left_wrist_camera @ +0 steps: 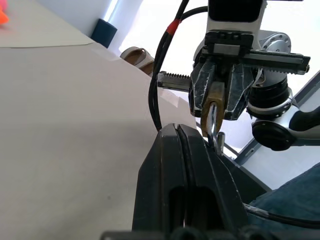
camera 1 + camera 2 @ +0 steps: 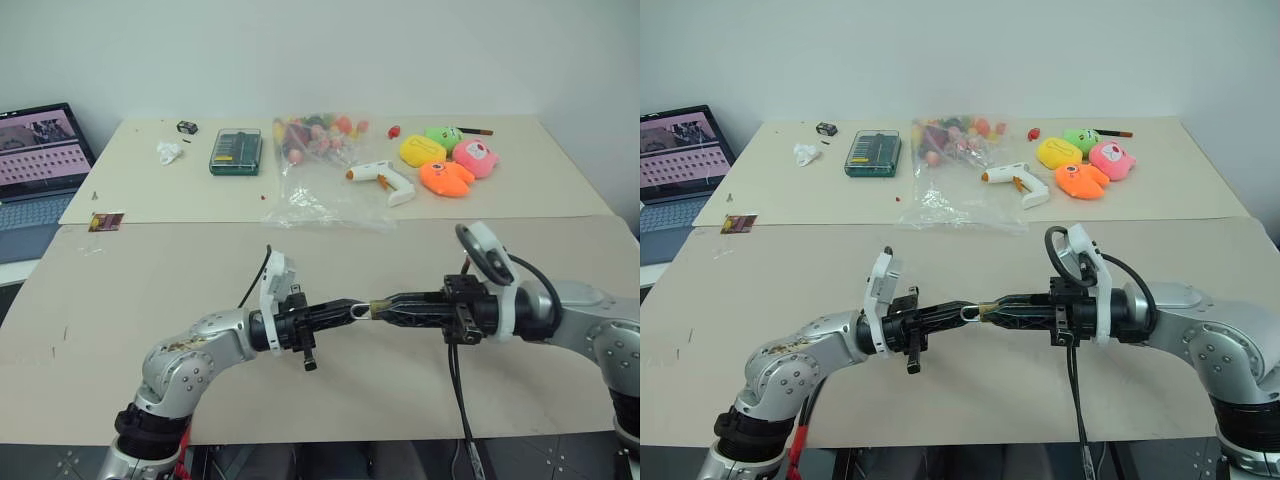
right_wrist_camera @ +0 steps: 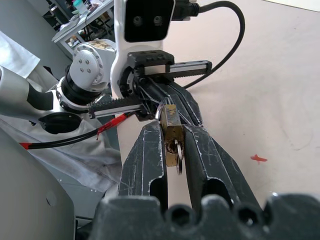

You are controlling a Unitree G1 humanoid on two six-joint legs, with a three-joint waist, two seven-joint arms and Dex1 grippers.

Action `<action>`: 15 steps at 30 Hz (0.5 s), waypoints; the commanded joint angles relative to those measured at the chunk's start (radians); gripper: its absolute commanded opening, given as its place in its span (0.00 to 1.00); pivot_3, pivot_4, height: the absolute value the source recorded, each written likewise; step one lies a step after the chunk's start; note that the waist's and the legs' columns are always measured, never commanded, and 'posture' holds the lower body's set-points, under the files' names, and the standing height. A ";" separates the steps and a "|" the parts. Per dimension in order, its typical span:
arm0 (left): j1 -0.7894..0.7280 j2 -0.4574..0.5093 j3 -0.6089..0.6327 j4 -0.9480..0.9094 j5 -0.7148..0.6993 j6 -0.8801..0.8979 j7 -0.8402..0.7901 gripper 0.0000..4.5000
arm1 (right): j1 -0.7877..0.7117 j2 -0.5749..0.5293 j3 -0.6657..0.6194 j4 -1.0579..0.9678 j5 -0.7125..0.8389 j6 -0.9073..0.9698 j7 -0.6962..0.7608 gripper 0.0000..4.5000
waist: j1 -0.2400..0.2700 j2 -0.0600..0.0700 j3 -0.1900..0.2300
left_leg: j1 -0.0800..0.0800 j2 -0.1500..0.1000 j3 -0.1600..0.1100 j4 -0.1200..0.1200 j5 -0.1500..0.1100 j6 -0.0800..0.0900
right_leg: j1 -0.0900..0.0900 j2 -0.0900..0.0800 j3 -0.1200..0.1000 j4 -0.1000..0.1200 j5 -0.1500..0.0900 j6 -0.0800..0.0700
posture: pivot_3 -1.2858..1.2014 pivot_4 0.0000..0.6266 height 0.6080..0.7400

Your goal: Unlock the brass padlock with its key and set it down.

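padlock: the brass padlock (image 3: 171, 131) hangs in mid-air above the near table (image 2: 150, 330), between the two grippers.
right gripper (image 2: 388, 306): clenched on the padlock body; the key (image 3: 178, 156) dangles beside the body.
left gripper (image 2: 345, 311): shut with nothing between its fingers, tips at the silver shackle (image 1: 212, 122).
risk: I judge a sideways tug could twist the small body out of the right fingers, dropping lock and key.
room: bare tabletop lies beneath the padlock; toys (image 2: 448, 160) and bag (image 2: 320, 165) sit well beyond it.
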 commanded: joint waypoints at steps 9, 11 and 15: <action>-0.012 0.000 0.020 -0.045 -0.040 0.008 0.017 0.01 | -0.019 -0.004 0.019 0.033 -0.078 -0.030 0.058 0.03 | 0.000 0.000 0.000 | 0.000 0.000 0.000 0.000 0.000 0.000 | 0.000 0.000 0.000 0.000 0.000 0.000 | 0.52 0.24 1.00; -0.012 0.000 0.021 -0.048 -0.038 0.007 0.018 0.01 | -0.012 -0.003 0.022 0.033 -0.088 -0.032 0.064 0.03 | 0.000 0.000 0.000 | 0.000 0.000 0.000 0.000 0.000 0.000 | 0.000 0.000 0.000 0.000 0.000 0.000 | 0.52 0.24 1.00; -0.010 -0.005 0.026 -0.051 -0.044 0.011 0.027 0.01 | 0.009 -0.005 0.023 0.027 -0.101 -0.033 0.078 0.03 | 0.000 0.000 0.000 | 0.000 0.000 0.000 0.000 0.000 0.000 | 0.000 0.000 0.000 0.000 0.000 0.000 | 0.52 0.24 1.00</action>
